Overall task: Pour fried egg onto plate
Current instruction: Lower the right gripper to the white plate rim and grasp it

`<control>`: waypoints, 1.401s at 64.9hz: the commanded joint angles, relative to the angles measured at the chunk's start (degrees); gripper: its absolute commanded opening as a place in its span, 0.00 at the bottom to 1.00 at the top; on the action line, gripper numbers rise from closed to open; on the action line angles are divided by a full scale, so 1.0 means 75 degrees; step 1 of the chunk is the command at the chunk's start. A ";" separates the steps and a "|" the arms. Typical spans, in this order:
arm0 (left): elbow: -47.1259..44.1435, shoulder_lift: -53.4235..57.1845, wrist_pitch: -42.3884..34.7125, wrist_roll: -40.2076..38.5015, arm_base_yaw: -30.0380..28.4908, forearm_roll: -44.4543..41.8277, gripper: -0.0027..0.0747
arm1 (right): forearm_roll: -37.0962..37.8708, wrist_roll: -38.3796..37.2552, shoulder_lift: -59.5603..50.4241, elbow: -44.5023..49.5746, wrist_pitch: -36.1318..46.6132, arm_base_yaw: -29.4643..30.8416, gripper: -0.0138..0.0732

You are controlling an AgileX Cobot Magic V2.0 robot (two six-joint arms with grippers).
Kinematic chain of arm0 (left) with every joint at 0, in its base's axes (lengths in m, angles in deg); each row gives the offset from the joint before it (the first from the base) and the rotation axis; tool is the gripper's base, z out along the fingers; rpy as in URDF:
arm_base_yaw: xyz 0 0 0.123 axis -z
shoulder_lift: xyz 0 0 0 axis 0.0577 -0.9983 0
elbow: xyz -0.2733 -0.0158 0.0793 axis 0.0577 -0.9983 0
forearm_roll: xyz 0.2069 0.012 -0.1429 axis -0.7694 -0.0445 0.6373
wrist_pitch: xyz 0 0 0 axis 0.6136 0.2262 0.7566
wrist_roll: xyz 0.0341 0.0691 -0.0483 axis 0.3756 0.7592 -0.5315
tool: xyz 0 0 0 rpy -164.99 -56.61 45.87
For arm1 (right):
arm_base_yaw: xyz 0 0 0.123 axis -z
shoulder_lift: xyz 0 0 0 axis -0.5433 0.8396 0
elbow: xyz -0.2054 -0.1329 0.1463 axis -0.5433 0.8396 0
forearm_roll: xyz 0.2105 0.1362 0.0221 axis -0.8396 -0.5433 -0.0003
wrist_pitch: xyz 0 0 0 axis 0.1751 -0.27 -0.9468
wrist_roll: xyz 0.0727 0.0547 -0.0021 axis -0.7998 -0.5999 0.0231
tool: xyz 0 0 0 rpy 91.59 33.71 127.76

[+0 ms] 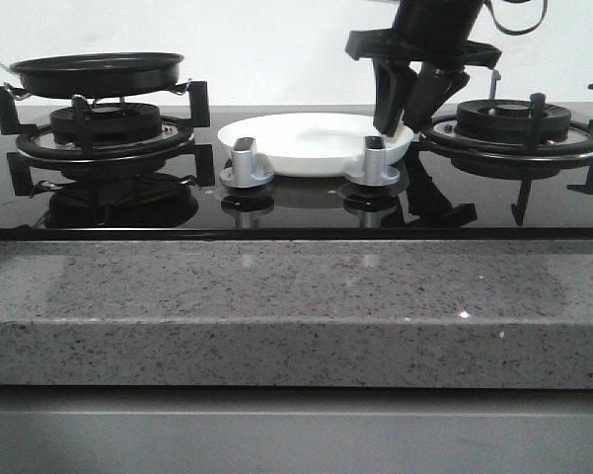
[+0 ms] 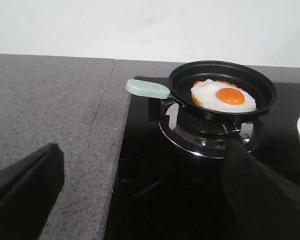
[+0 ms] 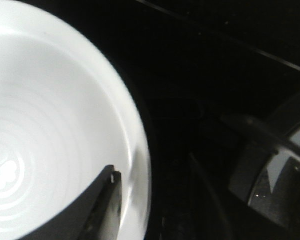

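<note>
The fried egg [image 2: 222,96], white with an orange yolk, lies in a black frying pan [image 2: 222,87] that sits on the left burner [image 1: 104,123]. The pan's pale green handle [image 2: 148,89] points toward the counter. My left gripper [image 2: 142,165] is open and empty, short of the pan, over the edge of the stove. It does not show in the front view. The white plate [image 1: 316,143] rests on the black glass between the burners. My right gripper [image 1: 400,123] is open, astride the plate's right rim [image 3: 142,165]. One finger [image 3: 102,205] is inside the rim; the other is lost in the dark.
Two silver knobs [image 1: 245,163] [image 1: 375,158] stand in front of the plate. The right burner [image 1: 513,123] with its black grate is close beside my right gripper. Grey speckled counter [image 2: 50,110] lies left of the stove and along its front [image 1: 276,306].
</note>
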 commanded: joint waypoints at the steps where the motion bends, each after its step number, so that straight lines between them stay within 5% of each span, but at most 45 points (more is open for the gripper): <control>1: 0.0291 -0.0036 -0.0646 -0.0080 0.0048 -0.0003 0.83 | -0.0172 0.0124 -0.0492 -0.0270 0.0100 -0.0009 0.55; 51: 0.0291 -0.0036 -0.0646 -0.0080 0.0048 -0.0003 0.83 | -0.0323 0.0310 -0.0360 -0.0263 -0.0250 -0.0024 0.42; 69: 0.0291 -0.0036 -0.0646 -0.0080 0.0048 -0.0003 0.83 | -0.0323 0.0333 -0.0360 -0.0263 -0.0301 -0.0024 0.07; 91: 0.0291 -0.0036 -0.0646 -0.0080 0.0048 -0.0003 0.83 | -0.0323 -0.0270 -0.0684 -0.0787 -0.0656 0.0126 0.09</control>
